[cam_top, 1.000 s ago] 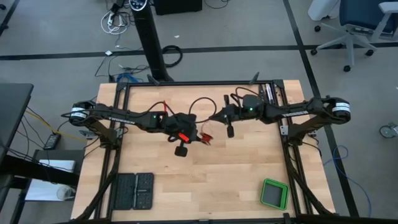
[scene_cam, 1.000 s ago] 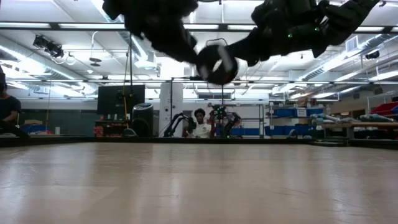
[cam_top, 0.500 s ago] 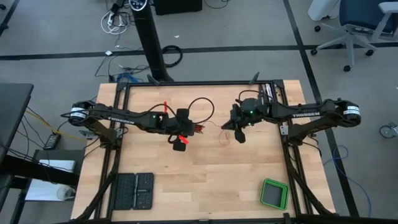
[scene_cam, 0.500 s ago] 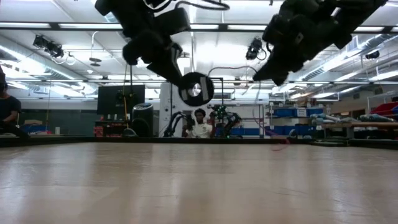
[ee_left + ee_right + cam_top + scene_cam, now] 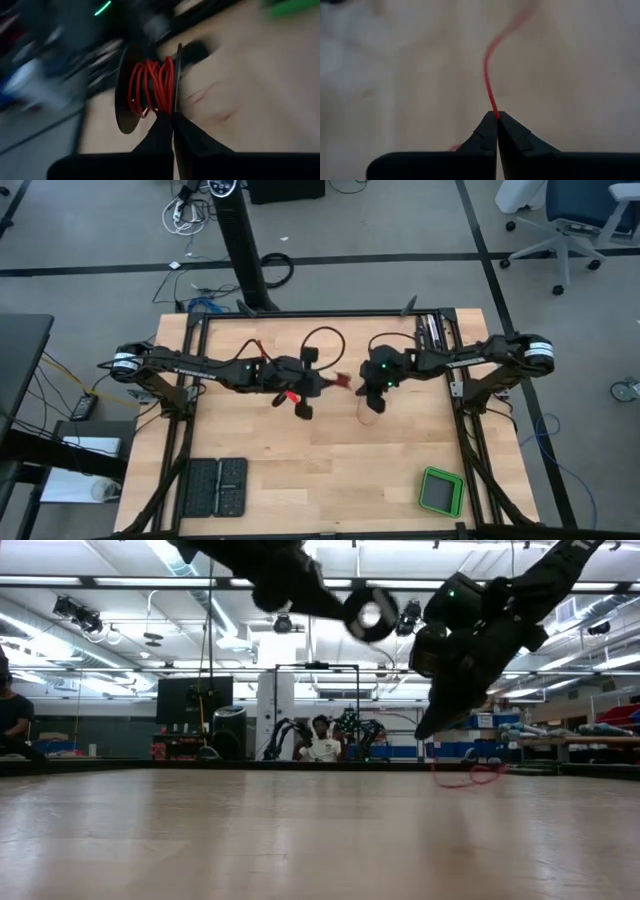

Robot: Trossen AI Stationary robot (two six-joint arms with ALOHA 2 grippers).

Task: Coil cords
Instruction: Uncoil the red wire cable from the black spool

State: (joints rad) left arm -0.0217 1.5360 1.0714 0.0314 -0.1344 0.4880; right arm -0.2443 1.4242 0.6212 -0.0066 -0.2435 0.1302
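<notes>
As before, the arms are drawn together mid-bench. The spool (image 5: pixel 147 92) is clamped in the left fingers (image 5: pixel 170 131). The cord (image 5: pixel 490 85) is pinched in the closed right fingers (image 5: pixel 496 131).

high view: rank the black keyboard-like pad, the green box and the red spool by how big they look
1. black keyboard-like pad, at the table's near left, largest.
2. green box, near right, clearly smaller.
3. red spool, held in the left tool, smallest, though partly hidden by the arm.
</notes>
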